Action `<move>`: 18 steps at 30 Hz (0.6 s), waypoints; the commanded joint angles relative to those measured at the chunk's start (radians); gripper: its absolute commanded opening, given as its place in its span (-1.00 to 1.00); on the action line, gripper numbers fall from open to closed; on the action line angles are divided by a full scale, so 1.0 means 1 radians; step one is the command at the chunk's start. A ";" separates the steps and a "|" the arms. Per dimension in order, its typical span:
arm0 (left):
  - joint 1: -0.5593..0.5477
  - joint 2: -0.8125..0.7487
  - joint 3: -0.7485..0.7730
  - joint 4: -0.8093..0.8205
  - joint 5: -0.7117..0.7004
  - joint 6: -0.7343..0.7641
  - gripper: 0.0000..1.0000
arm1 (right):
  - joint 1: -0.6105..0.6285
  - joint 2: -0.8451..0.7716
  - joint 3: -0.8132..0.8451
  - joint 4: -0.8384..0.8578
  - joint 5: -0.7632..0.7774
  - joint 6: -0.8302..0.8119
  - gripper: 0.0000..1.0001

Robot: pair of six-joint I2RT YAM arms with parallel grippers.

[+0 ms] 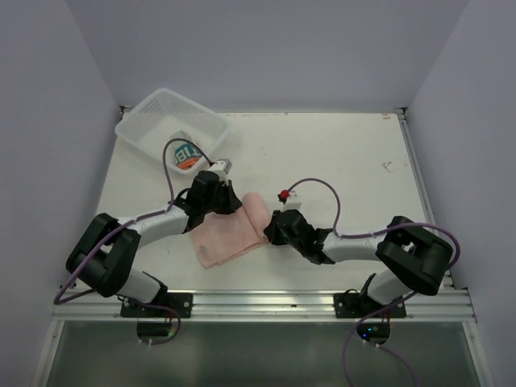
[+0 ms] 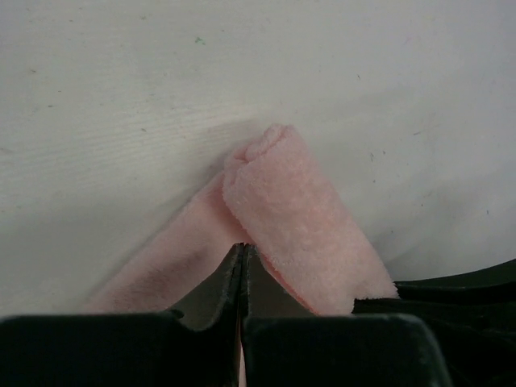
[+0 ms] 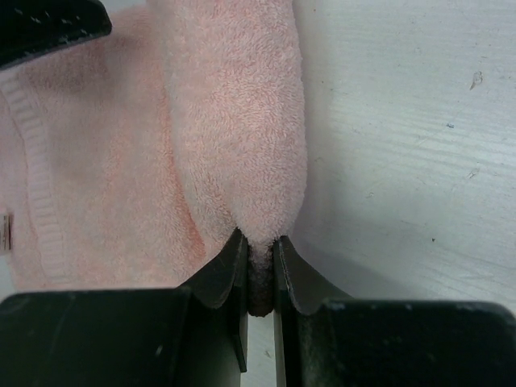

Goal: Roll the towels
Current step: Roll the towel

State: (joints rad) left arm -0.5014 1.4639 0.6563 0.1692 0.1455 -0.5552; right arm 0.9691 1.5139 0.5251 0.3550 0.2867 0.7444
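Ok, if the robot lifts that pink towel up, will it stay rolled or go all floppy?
Probably floppy: the pink towel bends and folds softly, and it squashes thin where the right gripper pinches it. The rolled part looks loose, so it may well unroll when lifted. Its fuzzy surface likely won't slip easily.
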 commanded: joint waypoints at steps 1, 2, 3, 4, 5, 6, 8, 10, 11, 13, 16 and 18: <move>-0.113 -0.004 0.015 0.029 -0.055 0.040 -1.00 | 0.022 0.038 0.006 -0.133 0.032 -0.033 -1.00; -0.133 0.004 0.019 0.021 -0.079 0.047 -1.00 | 0.023 0.039 0.007 -0.136 0.037 -0.030 -1.00; -0.149 0.012 0.017 0.020 -0.086 0.046 -1.00 | 0.025 0.035 0.007 -0.139 0.042 -0.030 -1.00; -0.163 0.018 0.014 0.019 -0.087 0.044 -1.00 | 0.029 0.035 0.007 -0.142 0.045 -0.028 -1.00; -0.166 0.021 0.013 0.019 -0.096 0.041 -1.00 | 0.033 0.032 0.007 -0.145 0.055 -0.028 -1.00; -0.169 0.032 0.009 0.016 -0.098 0.043 -1.00 | 0.034 0.031 0.009 -0.154 0.060 -0.028 -1.00; -0.170 0.044 0.006 0.015 -0.096 0.043 -1.00 | 0.042 0.025 0.009 -0.162 0.075 -0.030 -1.00; -0.172 0.058 0.003 0.016 -0.096 0.041 -1.00 | 0.048 0.020 0.010 -0.172 0.084 -0.030 -1.00; -0.173 0.062 0.002 0.018 -0.101 0.040 -1.00 | 0.049 0.016 0.010 -0.177 0.092 -0.028 -1.00; -0.178 0.069 -0.003 0.021 -0.103 0.038 -1.00 | 0.060 0.011 0.013 -0.191 0.115 -0.027 -1.00; -0.180 0.076 -0.006 0.032 -0.100 0.035 -1.00 | 0.072 0.006 0.024 -0.212 0.140 -0.028 -1.00; -0.181 0.087 -0.004 0.038 -0.095 0.032 -1.00 | 0.083 0.006 0.035 -0.226 0.150 -0.033 -1.00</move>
State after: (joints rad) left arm -0.6765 1.5337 0.6559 0.1677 0.0692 -0.5369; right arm 1.0317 1.5162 0.5556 0.2897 0.3969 0.7399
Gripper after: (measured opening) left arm 0.005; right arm 0.134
